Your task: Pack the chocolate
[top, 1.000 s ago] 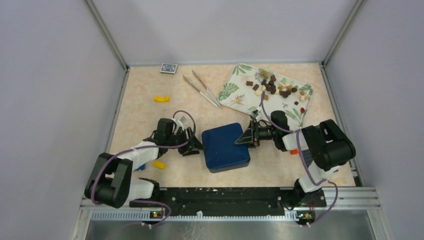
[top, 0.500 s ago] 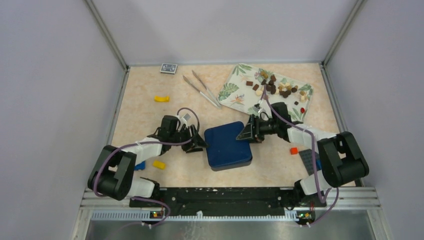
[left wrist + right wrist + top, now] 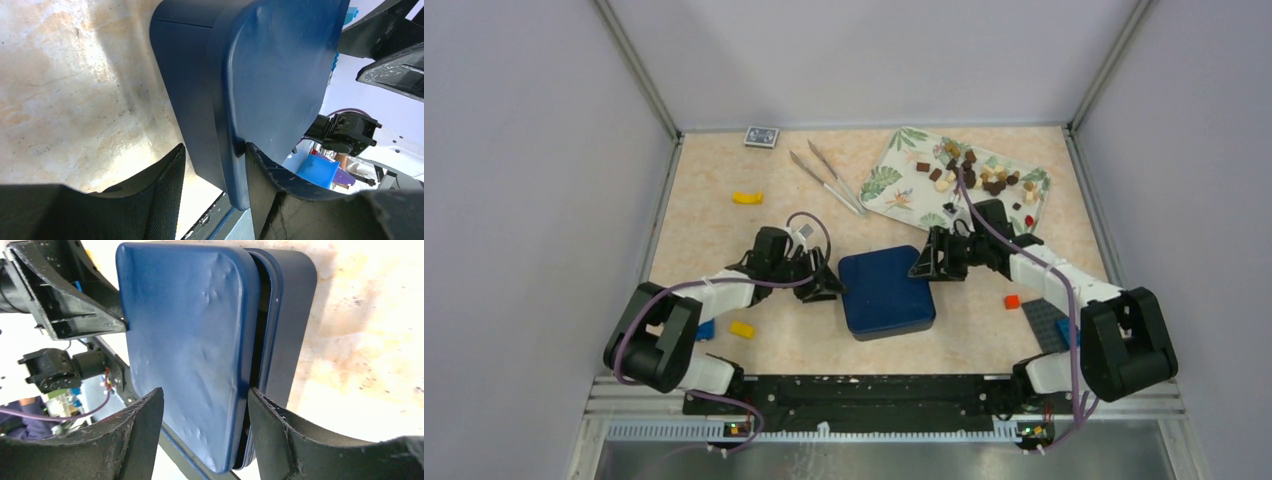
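The blue box (image 3: 887, 292) sits between both grippers. The right gripper (image 3: 927, 262) straddles its lid edge, jaws loosely apart. The left gripper (image 3: 824, 285) straddles the opposite edge, grip unclear. The chocolate (image 3: 979, 176) lies on a tray (image 3: 886, 183) beyond the right gripper.

Matt blue box (image 3: 887, 294) (dimpled lid)

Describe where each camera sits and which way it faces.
Top external: above, behind the bases, looking down at the table; both arms show.
Left wrist: on the left arm, facing the blue box; own jaws straddle its edge.
Right wrist: on the right arm, facing the box's opposite side; own jaws show.
Shared: both wrist views show the box and the other arm's jaws.
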Robot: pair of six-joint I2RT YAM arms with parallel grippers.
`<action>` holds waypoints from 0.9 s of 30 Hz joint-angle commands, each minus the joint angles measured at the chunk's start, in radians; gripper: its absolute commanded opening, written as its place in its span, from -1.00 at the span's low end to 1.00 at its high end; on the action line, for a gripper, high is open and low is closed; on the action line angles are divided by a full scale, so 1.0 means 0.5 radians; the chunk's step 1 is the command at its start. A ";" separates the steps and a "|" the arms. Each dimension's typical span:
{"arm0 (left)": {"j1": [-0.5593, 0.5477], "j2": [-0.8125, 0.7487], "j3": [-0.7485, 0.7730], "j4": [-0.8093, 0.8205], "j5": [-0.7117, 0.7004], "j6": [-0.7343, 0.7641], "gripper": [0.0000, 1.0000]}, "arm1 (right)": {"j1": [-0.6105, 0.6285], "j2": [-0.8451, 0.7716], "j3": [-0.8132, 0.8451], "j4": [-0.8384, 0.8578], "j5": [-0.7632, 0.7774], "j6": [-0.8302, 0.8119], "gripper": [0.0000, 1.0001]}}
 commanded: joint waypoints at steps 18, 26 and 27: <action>-0.094 -0.035 0.216 -0.047 -0.059 -0.021 0.08 | 0.029 -0.316 0.061 -0.212 0.451 -0.130 0.22; -0.106 -0.045 0.231 -0.049 -0.060 -0.028 0.23 | 0.030 -0.445 0.060 -0.297 0.837 -0.108 0.22; -0.106 -0.048 0.235 -0.053 -0.063 -0.027 0.24 | 0.030 -0.443 0.047 -0.300 0.860 -0.109 0.22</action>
